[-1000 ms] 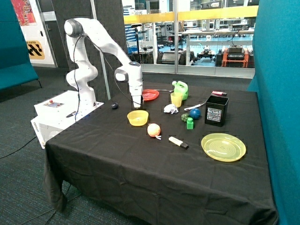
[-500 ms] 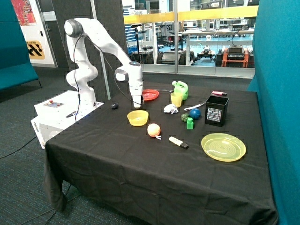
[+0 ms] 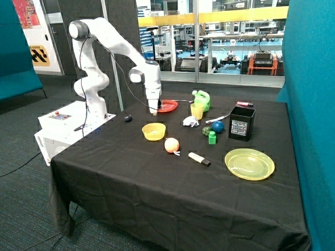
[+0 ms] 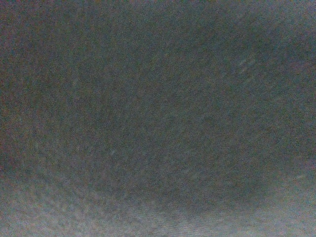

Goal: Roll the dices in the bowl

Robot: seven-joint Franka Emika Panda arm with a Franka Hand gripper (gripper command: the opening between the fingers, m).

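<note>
While the arm reaches over the desk [image 3: 157, 198], its gripper [image 3: 153, 111] hangs above the cloth between the bowl [image 3: 154, 131] and the red plate [image 3: 168, 105], clear of both. The fingers are closed; whether they hold anything cannot be told. The bowl sits on the desk near an orange ball [image 3: 171, 145]; no dice can be made out in it from this angle. The wrist view shows only dark cloth [image 4: 158, 118].
</note>
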